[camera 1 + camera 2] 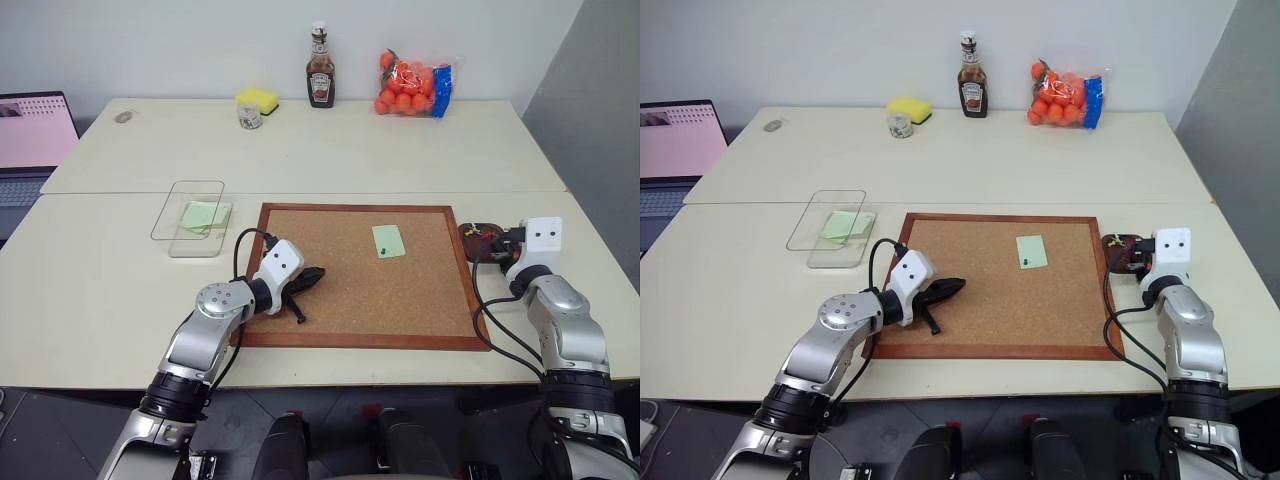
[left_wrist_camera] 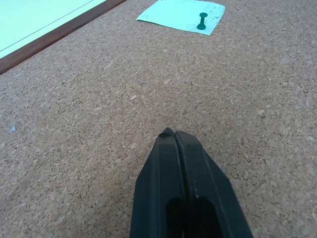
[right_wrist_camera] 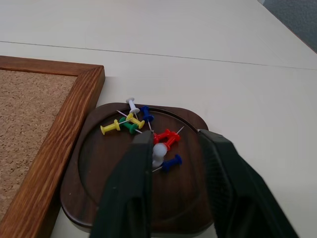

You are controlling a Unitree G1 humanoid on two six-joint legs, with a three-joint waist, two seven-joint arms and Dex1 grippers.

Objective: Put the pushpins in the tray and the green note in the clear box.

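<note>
The green note [image 1: 388,241] lies on the corkboard, held by a dark green pushpin [image 2: 201,21]. My left gripper [image 1: 315,275] rests shut on the cork, some way short of the note [image 2: 181,15]. The brown tray [image 3: 99,168] sits just off the board's right edge and holds several pushpins [image 3: 148,131] in yellow, green, red, blue and white. My right gripper [image 3: 177,138] hovers open over the tray with nothing between its fingers. The clear box [image 1: 170,222] stands left of the board with a lime-green note [image 1: 203,216] inside.
The wood-framed corkboard [image 1: 360,300] takes up the middle of the table. Along the back stand a ketchup bottle [image 1: 320,80], a bag of oranges [image 1: 413,85], a yellow sponge [image 1: 258,99] and a small jar [image 1: 249,117]. A laptop [image 1: 30,140] sits at far left.
</note>
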